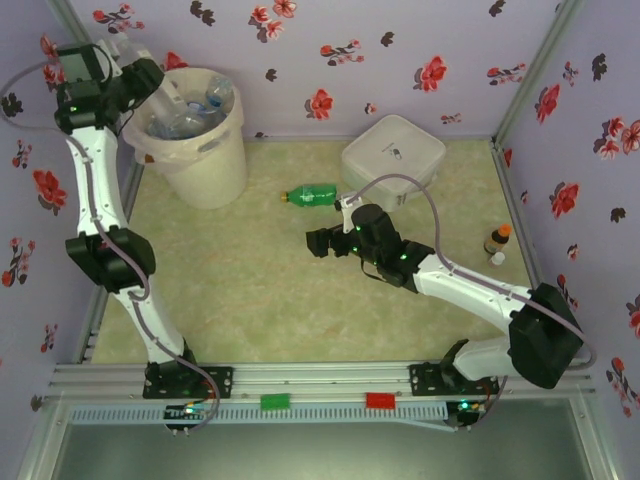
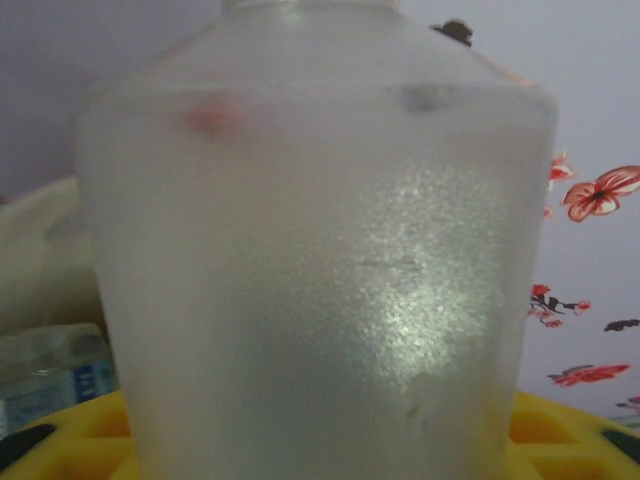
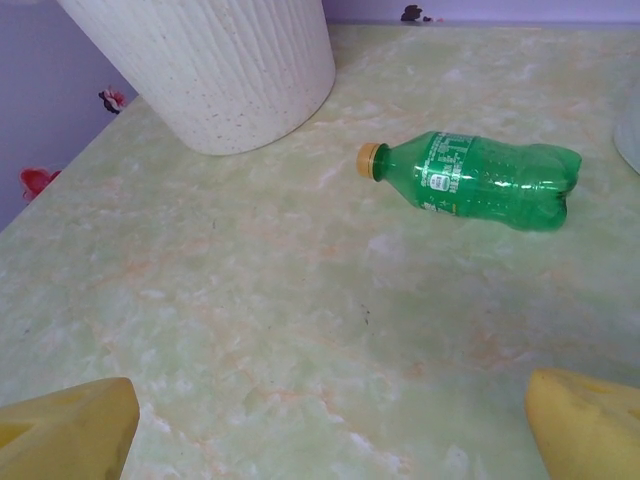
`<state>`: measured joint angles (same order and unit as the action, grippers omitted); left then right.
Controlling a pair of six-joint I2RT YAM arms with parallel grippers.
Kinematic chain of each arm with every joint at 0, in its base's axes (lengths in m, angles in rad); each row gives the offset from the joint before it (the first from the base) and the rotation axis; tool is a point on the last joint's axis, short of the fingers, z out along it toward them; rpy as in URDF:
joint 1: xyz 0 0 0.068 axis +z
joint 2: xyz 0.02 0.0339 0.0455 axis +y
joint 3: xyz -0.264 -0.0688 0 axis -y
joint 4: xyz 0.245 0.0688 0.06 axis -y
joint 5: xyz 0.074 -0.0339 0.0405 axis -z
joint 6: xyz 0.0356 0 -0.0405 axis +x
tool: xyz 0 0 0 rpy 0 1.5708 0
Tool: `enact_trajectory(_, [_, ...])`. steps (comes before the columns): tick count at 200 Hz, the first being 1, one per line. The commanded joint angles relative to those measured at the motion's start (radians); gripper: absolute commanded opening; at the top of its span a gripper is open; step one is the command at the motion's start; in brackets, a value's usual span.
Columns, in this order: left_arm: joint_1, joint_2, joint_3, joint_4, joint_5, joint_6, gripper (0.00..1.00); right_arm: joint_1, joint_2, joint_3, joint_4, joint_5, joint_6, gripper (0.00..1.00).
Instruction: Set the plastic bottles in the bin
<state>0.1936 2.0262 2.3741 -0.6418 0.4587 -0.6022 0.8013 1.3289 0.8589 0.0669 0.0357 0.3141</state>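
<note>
- The bin (image 1: pixel 210 165) stands at the far left corner of the tabletop (image 1: pixel 260 290). It is upright, with a thin liner folded over its rim.
- Several clear bottles in the bin (image 1: pixel 205 105) lie heaped together, and blue caps and labels show among them.
- The left arm reaches up over the bin's left rim. The left fingers (image 2: pixel 570 430) are drawn in on a clear bottle (image 2: pixel 320 260), which sits between the yellow pads.
- From the left wrist, this frosted bottle stands upright between the pads. Beside it at the lower left is a blue-labelled bottle (image 2: pixel 50 385).
- A green bottle (image 1: pixel 312 194) lies on its side toward the far edge of the tabletop, between the bin and a white square box (image 1: pixel 393 150).
- The green bottle's yellow cap points toward the bin. Its base lies just beside the box, and I cannot tell whether they touch.
- From the right wrist, the green bottle (image 3: pixel 480 180) rests flat on the marbled surface, apart from the ribbed wall of the bin (image 3: pixel 220 70).
- The right fingers (image 3: pixel 70 430) are spread wide with nothing between them, and only bare tabletop lies under the gap.
- The right gripper (image 1: pixel 318 242) hangs well above the middle of the tabletop. It is on the near side of the green bottle, faces it, and does not touch it.
- A tiny brown bottle with an orange cap (image 1: pixel 498 240) stands upright near the right edge of the tabletop, well apart from the green bottle.
</note>
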Motion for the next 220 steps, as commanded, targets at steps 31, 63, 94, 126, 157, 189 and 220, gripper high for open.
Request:
enact_trajectory(31, [-0.064, 0.073, 0.012, 0.065, 0.074, -0.087, 0.47, 0.003, -0.003, 0.014, -0.016, 0.029, -0.003, 1.00])
enact_trajectory(63, [-0.065, 0.087, 0.060, 0.011, 0.044, -0.052, 1.00, 0.002, -0.013, 0.008, -0.015, 0.047, -0.008, 1.00])
enact_trajectory(94, [-0.065, 0.022, 0.049, 0.003, -0.032, 0.000, 1.00, 0.002, 0.012, 0.033, -0.048, 0.112, -0.045, 1.00])
enact_trajectory(126, [-0.064, -0.097, -0.029, 0.024, -0.117, 0.055, 1.00, -0.019, 0.073, 0.087, -0.076, 0.160, -0.089, 1.00])
enact_trajectory(157, [-0.072, -0.267, -0.272, 0.179, -0.127, 0.046, 1.00, -0.053, 0.163, 0.163, -0.094, 0.152, -0.120, 0.99])
enact_trajectory(189, [-0.108, -0.470, -0.598, 0.376, -0.122, -0.006, 1.00, -0.085, 0.282, 0.262, -0.111, 0.131, -0.139, 0.99])
enact_trajectory(220, [-0.187, -0.682, -0.969, 0.588, -0.131, -0.085, 1.00, -0.107, 0.408, 0.353, -0.124, 0.095, -0.147, 0.99])
